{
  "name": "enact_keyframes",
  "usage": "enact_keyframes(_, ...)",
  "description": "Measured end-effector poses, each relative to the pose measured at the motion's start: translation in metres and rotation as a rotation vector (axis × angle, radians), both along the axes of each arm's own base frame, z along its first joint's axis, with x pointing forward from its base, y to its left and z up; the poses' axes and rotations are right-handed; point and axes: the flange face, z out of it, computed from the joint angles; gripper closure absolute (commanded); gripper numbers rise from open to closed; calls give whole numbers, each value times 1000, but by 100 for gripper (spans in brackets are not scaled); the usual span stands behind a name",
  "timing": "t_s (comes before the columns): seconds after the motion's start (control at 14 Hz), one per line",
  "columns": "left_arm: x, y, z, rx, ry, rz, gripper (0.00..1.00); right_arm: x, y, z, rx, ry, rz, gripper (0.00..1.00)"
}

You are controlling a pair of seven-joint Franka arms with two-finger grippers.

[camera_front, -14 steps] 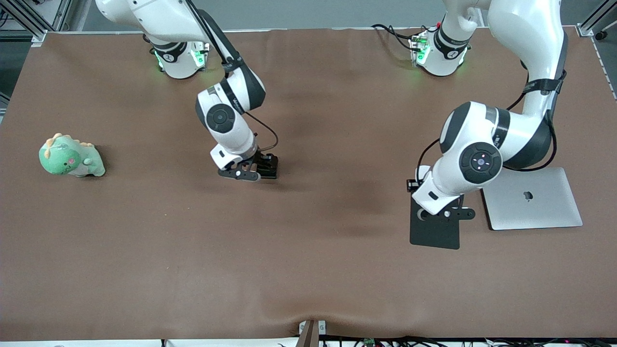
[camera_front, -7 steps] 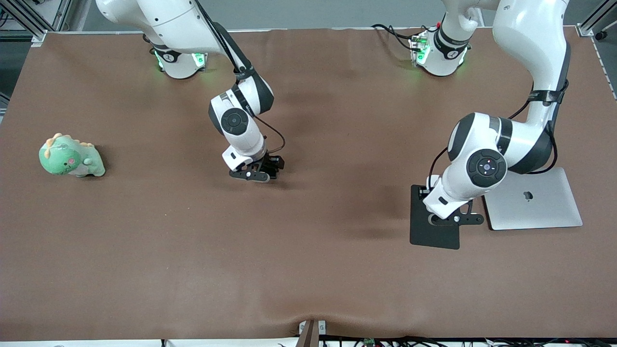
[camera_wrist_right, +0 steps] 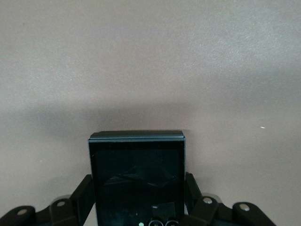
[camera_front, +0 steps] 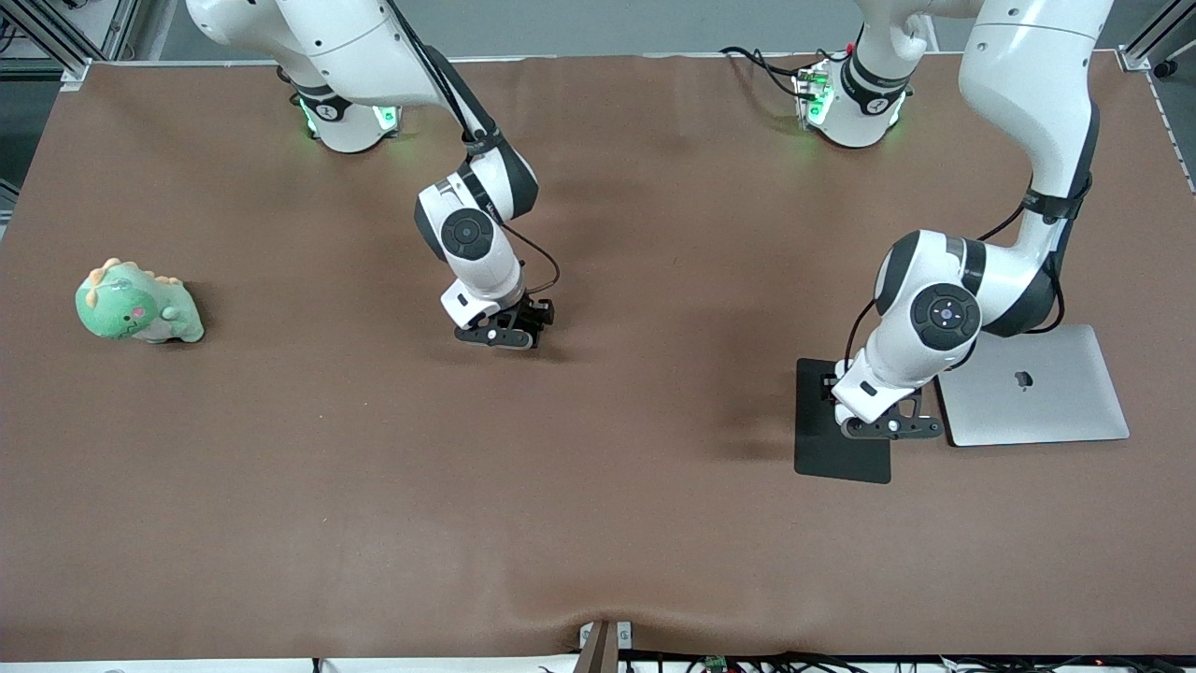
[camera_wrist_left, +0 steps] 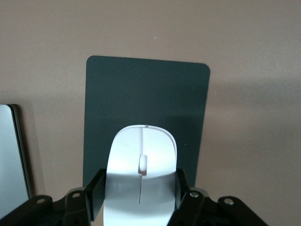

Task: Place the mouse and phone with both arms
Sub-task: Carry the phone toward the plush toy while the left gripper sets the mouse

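My left gripper (camera_front: 888, 422) is over the matte black pad (camera_front: 827, 449) beside the laptop. In the left wrist view it (camera_wrist_left: 140, 190) is shut on the white mouse (camera_wrist_left: 141, 160), which hangs low over the pad (camera_wrist_left: 146, 94); I cannot tell whether they touch. The arm hides the mouse in the front view. My right gripper (camera_front: 509, 332) is low over the bare middle of the table. In the right wrist view it (camera_wrist_right: 138, 193) is shut on the glossy black phone (camera_wrist_right: 137, 174), whose shadow lies close on the brown cloth.
A closed silver laptop (camera_front: 1037, 388) lies beside the pad at the left arm's end; its edge shows in the left wrist view (camera_wrist_left: 11, 150). A green dinosaur plush (camera_front: 135, 304) sits at the right arm's end. The brown table cloth (camera_front: 598, 523) spreads wide toward the front camera.
The left gripper has come down and moved along the pad with the mouse. The right gripper has shifted a little toward the left arm's end and lowered to the phone.
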Motion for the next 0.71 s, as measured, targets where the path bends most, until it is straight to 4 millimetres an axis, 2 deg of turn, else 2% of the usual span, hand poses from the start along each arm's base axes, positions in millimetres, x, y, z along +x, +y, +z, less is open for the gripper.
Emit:
enact_keyframes(0.14,2,4,-3,-9,-19,4,64,5,-4,5,-25,38,-19,100)
enact_keyframes(0.29,7,10,-13,-20,-40,7,64,20,-20,27,-59,101,-62,100)
enact_keyframes(0.57,14,25,-45,-28,-30,19,62,49,-76,97,-55,156,-159,100)
enact_keyframes(0.71,17,27,-55,-29,-24,1,56,55,-109,109,-51,169,-190,100)
